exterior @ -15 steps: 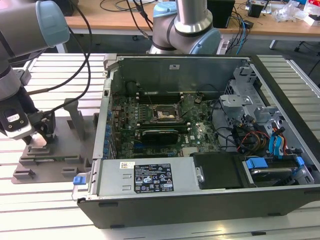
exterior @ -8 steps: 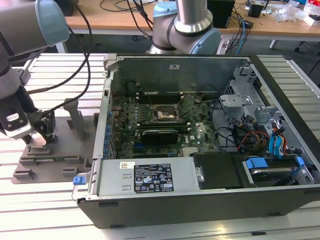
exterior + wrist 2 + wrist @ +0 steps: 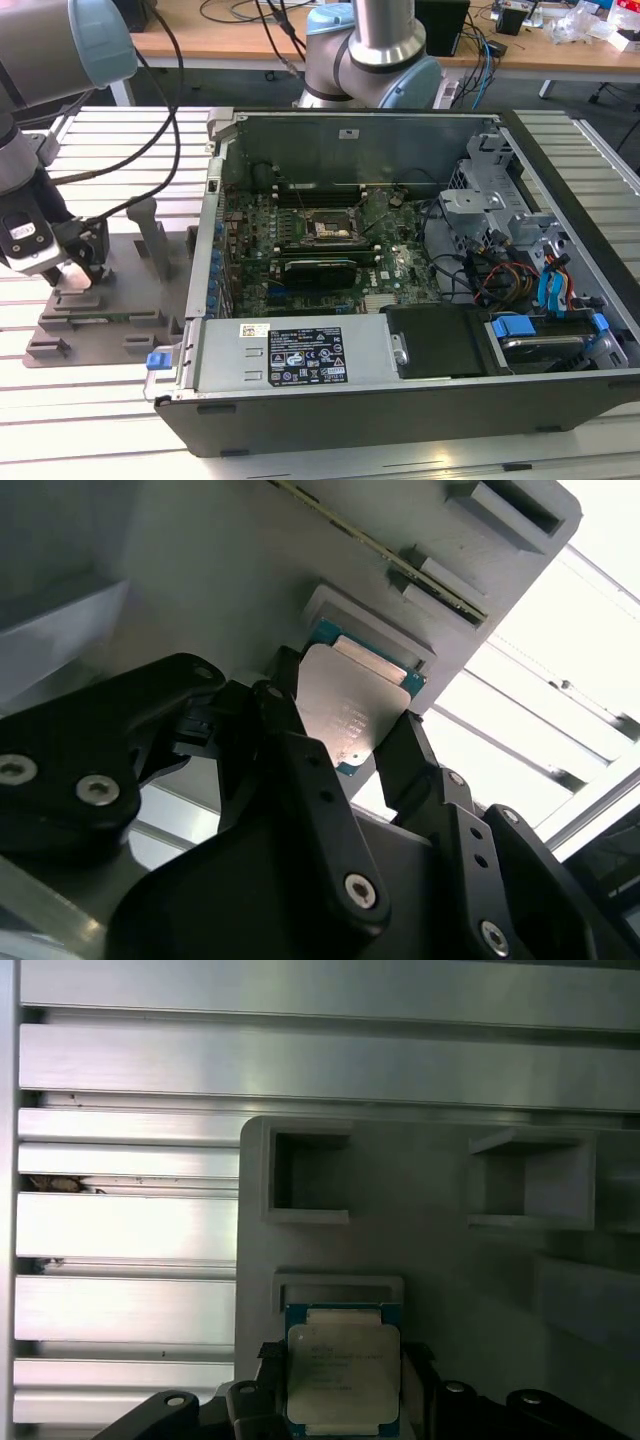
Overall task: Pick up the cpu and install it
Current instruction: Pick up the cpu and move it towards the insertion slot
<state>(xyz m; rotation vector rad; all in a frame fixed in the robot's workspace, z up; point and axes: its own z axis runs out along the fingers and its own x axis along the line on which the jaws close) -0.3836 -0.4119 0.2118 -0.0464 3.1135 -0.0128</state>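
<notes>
In the exterior view the claw point(image 3: 76, 268) hangs low over the grey plastic tray point(image 3: 110, 335) on the slatted worktop point(image 3: 90, 430). It is to the exterior view's left of the open computer case point(image 3: 400, 395), well apart from the motherboard socket point(image 3: 325, 228). In the second wrist view the cpu point(image 3: 350, 705) sits between the two black fingers point(image 3: 408, 755), which press on opposite edges. The claw is clenched on the cpu by its thin sides, probably to spare the metal top and underside. In the first wrist view the cpu point(image 3: 343, 1370) is at its tray pocket, just beside a raised ridge point(image 3: 340, 1288) that likely keeps it square for this grip. Whether it is lifted clear I cannot tell.
</notes>
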